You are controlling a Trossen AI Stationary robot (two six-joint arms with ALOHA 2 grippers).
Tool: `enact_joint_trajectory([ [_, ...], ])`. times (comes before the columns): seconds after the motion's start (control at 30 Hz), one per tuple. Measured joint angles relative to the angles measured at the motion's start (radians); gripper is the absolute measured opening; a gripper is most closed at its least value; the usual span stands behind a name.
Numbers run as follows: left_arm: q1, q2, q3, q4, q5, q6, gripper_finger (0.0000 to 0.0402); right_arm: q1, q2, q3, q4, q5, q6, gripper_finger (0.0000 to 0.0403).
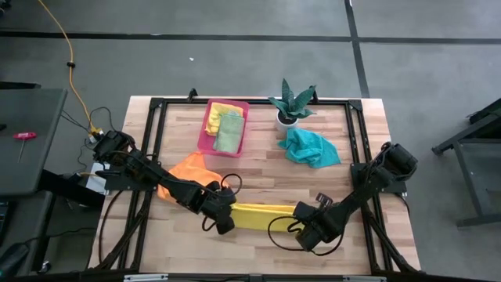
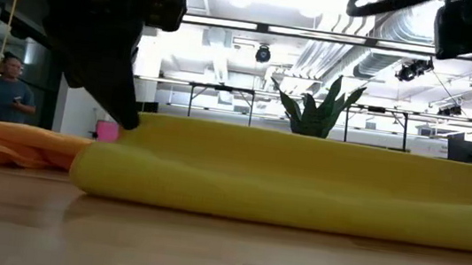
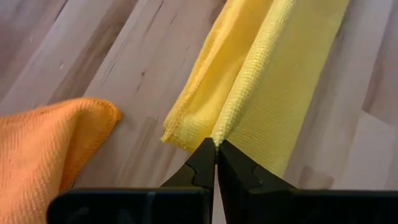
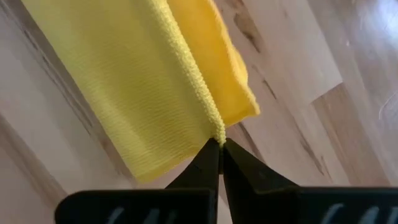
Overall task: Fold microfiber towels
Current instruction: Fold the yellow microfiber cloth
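Spanning the gap between the two grippers, the yellow towel (image 1: 262,216) lies as a long band along the near edge of the table (image 1: 368,157), its long axis running from left to right. The left gripper (image 1: 225,225) pinches one end and the right gripper (image 1: 301,229) the other; each wrist view shows the jaws closed tight on the towel's upper edge, right at a corner. Both arms are equally close to it, one at each end. The low view shows the lifted edge standing above a doubled layer resting on the wood, so I judge the fold is half made, and the next move depends on carrying that held edge across the band's short axis, both ends together. Just left of it lies the orange towel (image 1: 188,168), partly under the left arm. The teal towel (image 1: 311,147) sits well apart, farther back
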Motion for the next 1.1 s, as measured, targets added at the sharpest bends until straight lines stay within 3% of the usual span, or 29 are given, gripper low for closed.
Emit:
enact_joint_trajectory([
  [0.53, -0.002, 0.000, -0.020, 0.005, -0.058, -0.020, 0.0001, -0.037, 0.001, 0.000, -0.003, 0.009, -0.001, 0.0000],
  [0.77, -0.001, 0.007, -0.021, 0.005, -0.059, -0.020, 0.0029, -0.037, 0.001, 0.000, -0.002, 0.009, -0.001, 0.0003],
  [0.9, 0.000, 0.011, -0.021, 0.001, -0.058, -0.020, 0.0051, -0.037, 0.001, 0.000, -0.003, 0.007, 0.001, 0.0034],
  [1.1, 0.008, 0.011, -0.021, -0.005, -0.057, 0.002, 0.0084, -0.039, 0.000, 0.000, -0.018, -0.004, 0.000, 0.0118],
])
